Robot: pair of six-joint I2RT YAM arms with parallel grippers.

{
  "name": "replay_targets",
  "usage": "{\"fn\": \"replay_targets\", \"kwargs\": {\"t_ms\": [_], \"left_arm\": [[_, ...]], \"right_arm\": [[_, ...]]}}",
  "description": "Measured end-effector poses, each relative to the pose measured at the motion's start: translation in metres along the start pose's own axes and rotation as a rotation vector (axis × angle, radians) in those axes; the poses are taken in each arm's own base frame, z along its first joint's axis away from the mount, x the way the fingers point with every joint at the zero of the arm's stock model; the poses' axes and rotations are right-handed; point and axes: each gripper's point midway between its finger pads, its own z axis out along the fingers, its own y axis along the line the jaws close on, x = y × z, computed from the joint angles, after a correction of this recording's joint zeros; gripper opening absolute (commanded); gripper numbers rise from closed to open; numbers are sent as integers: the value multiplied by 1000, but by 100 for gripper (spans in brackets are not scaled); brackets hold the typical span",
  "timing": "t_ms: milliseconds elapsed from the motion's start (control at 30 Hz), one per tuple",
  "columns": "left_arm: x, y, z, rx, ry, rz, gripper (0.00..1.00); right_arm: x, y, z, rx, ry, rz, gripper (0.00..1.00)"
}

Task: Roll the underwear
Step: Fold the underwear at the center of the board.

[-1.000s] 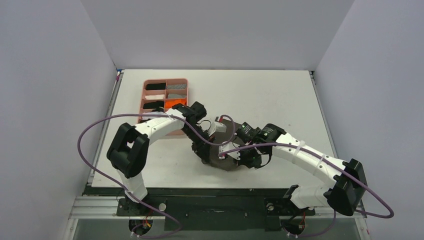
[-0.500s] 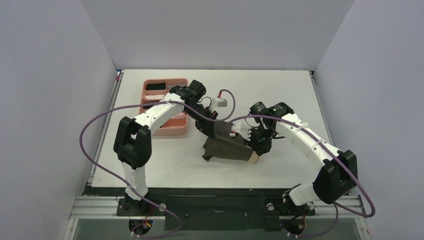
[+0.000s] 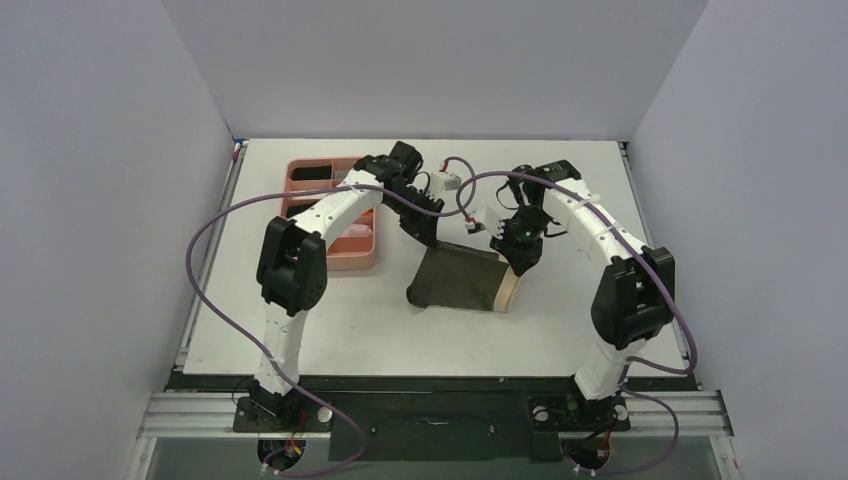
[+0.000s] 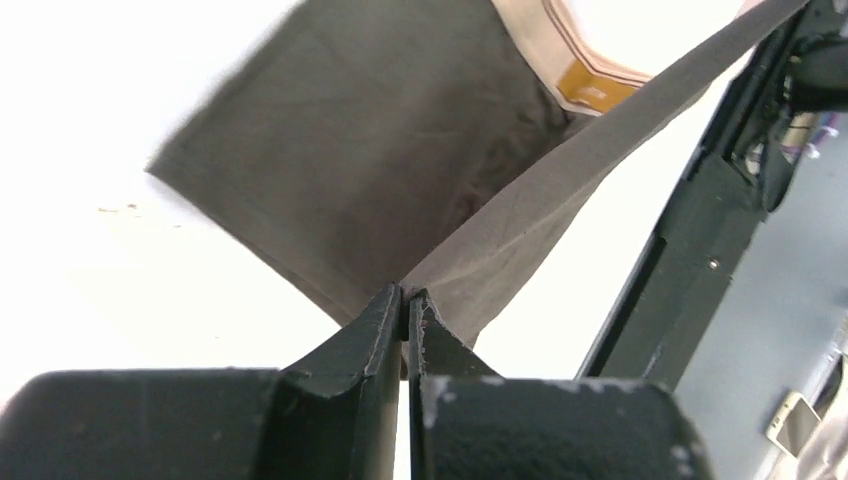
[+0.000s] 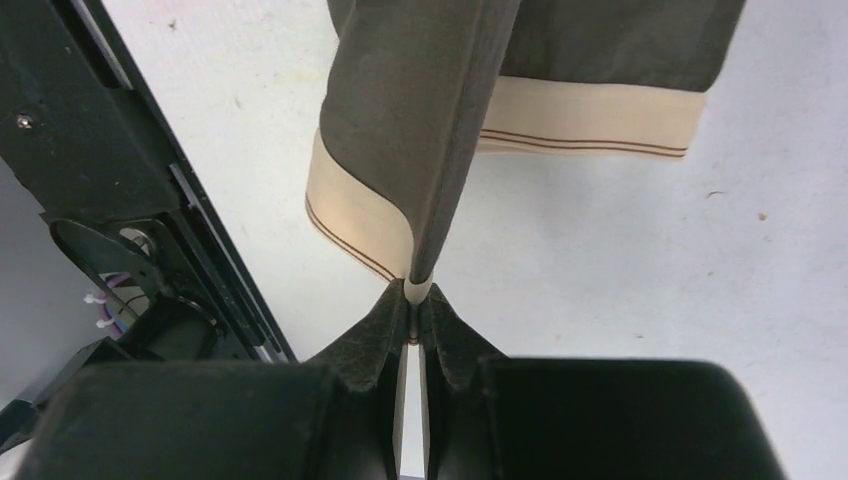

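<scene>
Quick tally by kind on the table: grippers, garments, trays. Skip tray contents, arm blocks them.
Underwear: 1
Grippers: 2, left gripper and right gripper, both pinching the underwear
Pink tray: 1
Total: 4

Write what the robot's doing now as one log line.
left tool: shut on dark grey-brown cloth underwear with beige waistband | right tool: shut on waistband | underwear: far edge lifted, rest on white table

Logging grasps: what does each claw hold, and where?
Both pinch the underwear: left claw on a dark fabric edge, right claw on the beige waistband edge.
</scene>
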Motion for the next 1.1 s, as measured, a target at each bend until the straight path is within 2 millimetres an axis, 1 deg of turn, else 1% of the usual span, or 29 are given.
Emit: {"fn": "replay_targets", "kwargs": {"t_ms": [100, 233, 333, 467, 633, 833, 967, 1100], "left_arm": [[-11, 13, -1, -48, -21, 4, 0], [-25, 30, -2, -110, -54, 18, 0], [-31, 41, 3, -141, -65, 24, 0], [-31, 54, 13, -160, -59, 12, 0], [-23, 67, 25, -177, -36, -22, 0], [-26, 72, 27, -189, -51, -36, 0], [-30, 73, 28, -192, -68, -36, 1], [-33, 72, 31, -196, -79, -44, 1]], "right_arm": [[-4, -17, 3, -8, 5, 0, 4], [-5, -40, 9, -18, 13, 14, 5], [-5, -56, 15, -22, 21, 23, 7], [-1, -71, 27, -38, 53, 27, 9], [5, -84, 41, -56, 97, 30, 12], [9, -100, 46, -37, 123, 25, 15], [9, -107, 44, -18, 131, 19, 16], [10, -109, 43, -12, 127, 28, 17]]}}
